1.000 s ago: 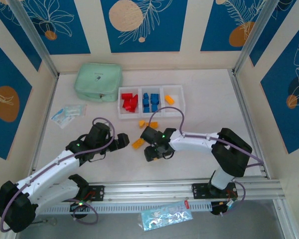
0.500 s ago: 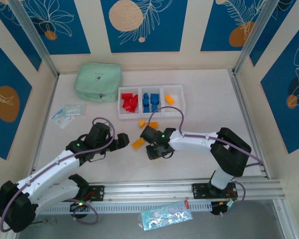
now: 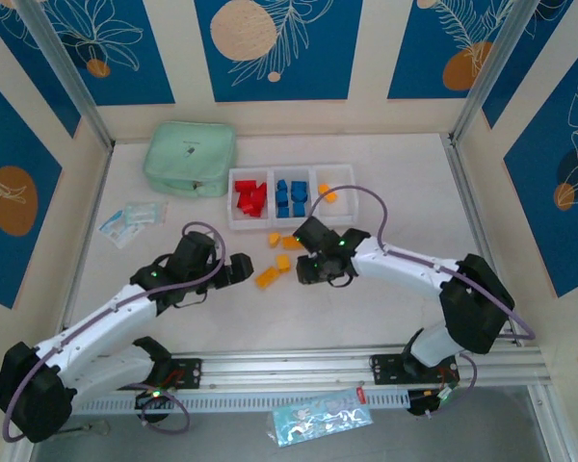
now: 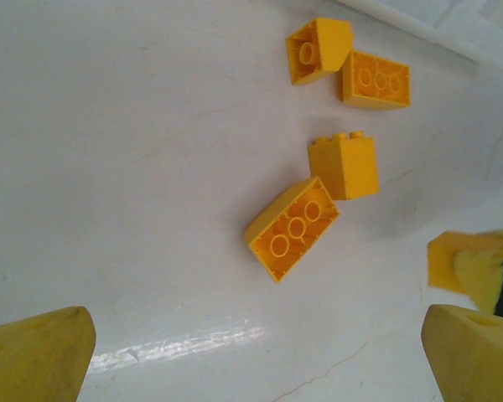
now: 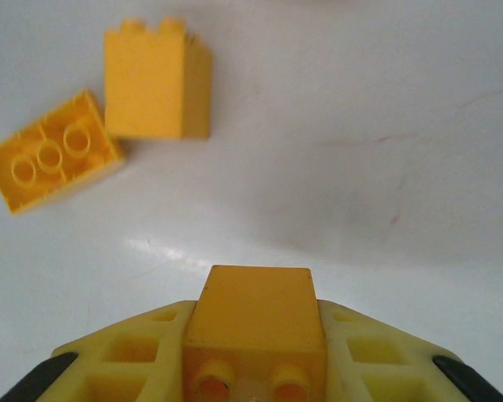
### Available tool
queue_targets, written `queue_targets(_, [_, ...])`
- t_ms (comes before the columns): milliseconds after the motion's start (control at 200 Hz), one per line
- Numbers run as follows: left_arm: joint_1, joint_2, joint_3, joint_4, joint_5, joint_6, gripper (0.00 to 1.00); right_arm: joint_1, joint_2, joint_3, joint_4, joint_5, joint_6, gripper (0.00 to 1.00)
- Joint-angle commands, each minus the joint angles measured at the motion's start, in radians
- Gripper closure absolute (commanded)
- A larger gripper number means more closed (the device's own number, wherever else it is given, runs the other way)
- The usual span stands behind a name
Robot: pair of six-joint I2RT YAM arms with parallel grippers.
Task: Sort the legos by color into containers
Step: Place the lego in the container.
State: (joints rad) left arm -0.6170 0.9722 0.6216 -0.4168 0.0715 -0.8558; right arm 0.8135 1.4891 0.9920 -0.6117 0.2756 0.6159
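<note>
Right gripper [image 5: 256, 362] jaws clamped on one held brick [image 5: 256, 301], yellow-orange, pinched between the yellow fingers [image 5: 126, 360], studs toward the wrist camera. It is clear of the table [image 5: 386, 126]. From above, the right gripper [image 3: 320, 270] sits in front of the containers [image 3: 291, 225], just right of the loose bricks [image 3: 267, 278], arm reaching in from the right

Left gripper [image 4: 253, 356] jaws wide apart, nothing between them, yellow fingertips [image 4: 38, 352] at both lower corners of its wrist view. From above, the left gripper [image 3: 239, 272] is just left of the loose bricks, pointing at them

Four loose bricks, all yellow-orange, lie on the table between the grippers and the bins. Oblong brick [image 4: 292, 228] lies underside up, hollow tubes showing. Square brick [image 4: 345, 166] lies on its side just beside it, corners about touching. Farther off, the tilted brick [image 4: 318, 50] is on its side, touching the flat brick [image 4: 375, 79], which is also underside up

Containers are three joined bins in a row: red legos [image 3: 250, 198] in the left bin, blue legos [image 3: 291, 198] in the middle, yellow-orange legos [image 3: 326, 192] in the right. Mint-green pouch [image 3: 190, 159] is right up against the left bin. Clear packets [image 3: 132, 219] lie near the left wall, and a printed packet [image 3: 320, 419] lies in front of the rail at the near edge
</note>
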Motion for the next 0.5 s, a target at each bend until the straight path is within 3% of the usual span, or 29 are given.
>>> queue_targets(0, [0.009, 0.029, 0.059, 0.045, 0.039, 0.025, 0.01, -0.076, -0.039, 0.07, -0.049, -0.015, -0.065, 0.73])
queue_targets(235, [-0.001, 0.128, 0.146, 0.098, 0.061, 0.056, 0.01, -0.269, 0.048, 0.248, -0.046, -0.016, -0.165, 0.73])
queue_targets(495, [-0.007, 0.239, 0.238, 0.148, 0.065, 0.075, 0.01, -0.399, 0.314, 0.506, -0.016, 0.015, -0.236, 0.73])
